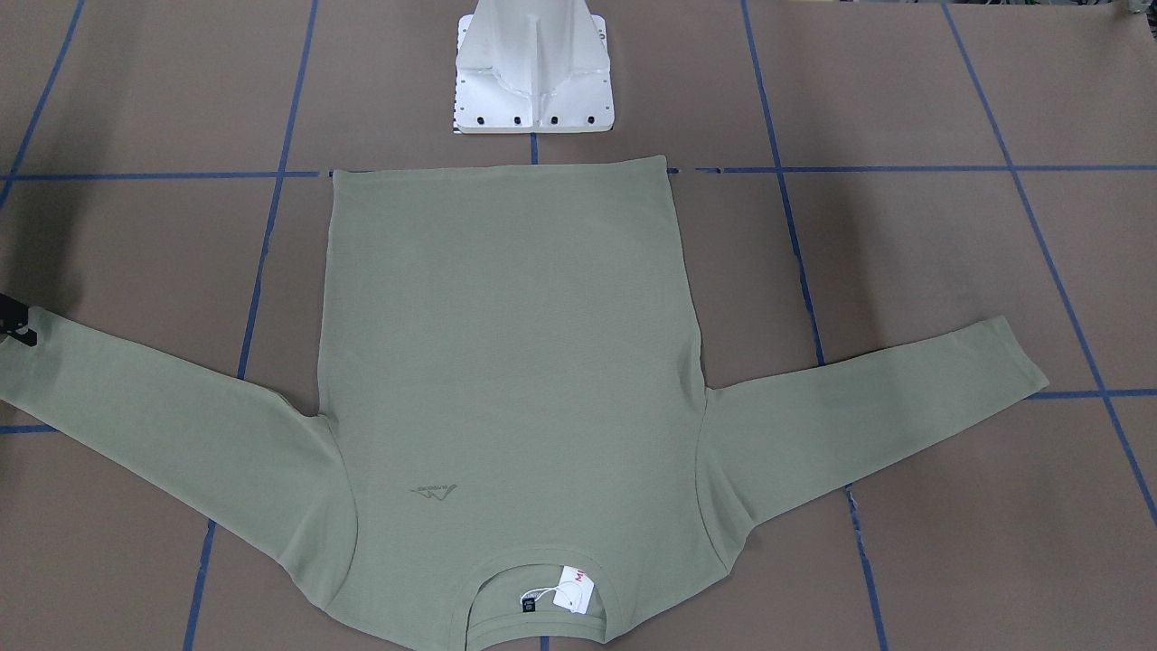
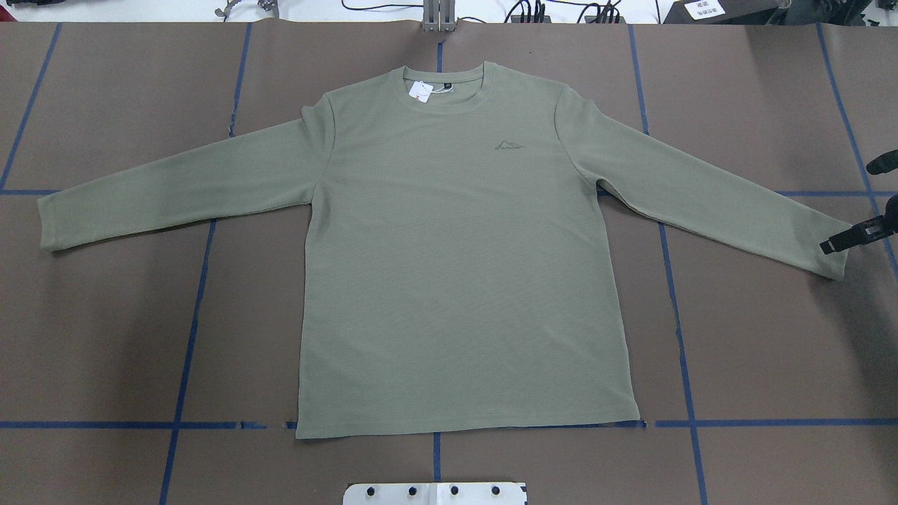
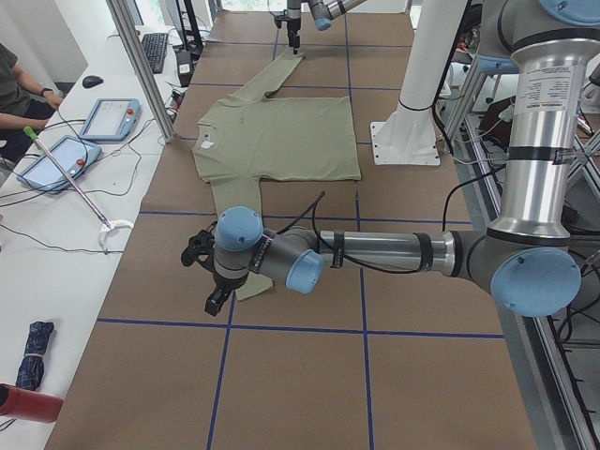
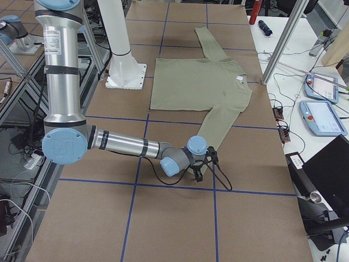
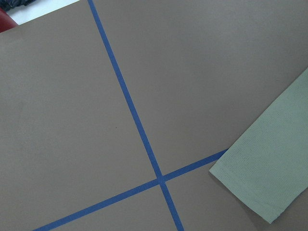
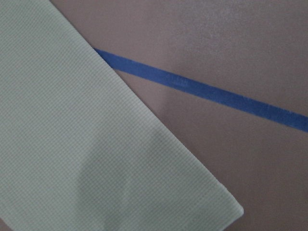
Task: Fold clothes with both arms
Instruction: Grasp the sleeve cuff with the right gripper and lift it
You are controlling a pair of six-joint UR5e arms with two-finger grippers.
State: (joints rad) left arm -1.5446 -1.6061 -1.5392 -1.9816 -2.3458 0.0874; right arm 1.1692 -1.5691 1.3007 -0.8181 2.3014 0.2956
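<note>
The olive-green long-sleeved shirt (image 2: 463,266) lies flat and face up, sleeves spread, with the neck tag (image 2: 419,91) at the far side. My right gripper (image 2: 852,237) comes in at the right sleeve's cuff (image 2: 821,235). Its two black fingers stand apart, open, and one fingertip (image 2: 842,240) lies over the cuff's edge. The front view shows only a corner of this gripper (image 1: 14,321). My left gripper (image 3: 214,298) hovers well up just past the left cuff (image 3: 246,286); I cannot tell its state. The left wrist view holds that cuff (image 5: 269,173) and no fingers.
The white pedestal base (image 1: 533,81) stands at the shirt's hem side. Blue tape lines (image 2: 189,337) grid the brown table. A person sits beside tablets (image 3: 66,155) on a white side table, and an aluminium post (image 3: 141,66) stands near the collar.
</note>
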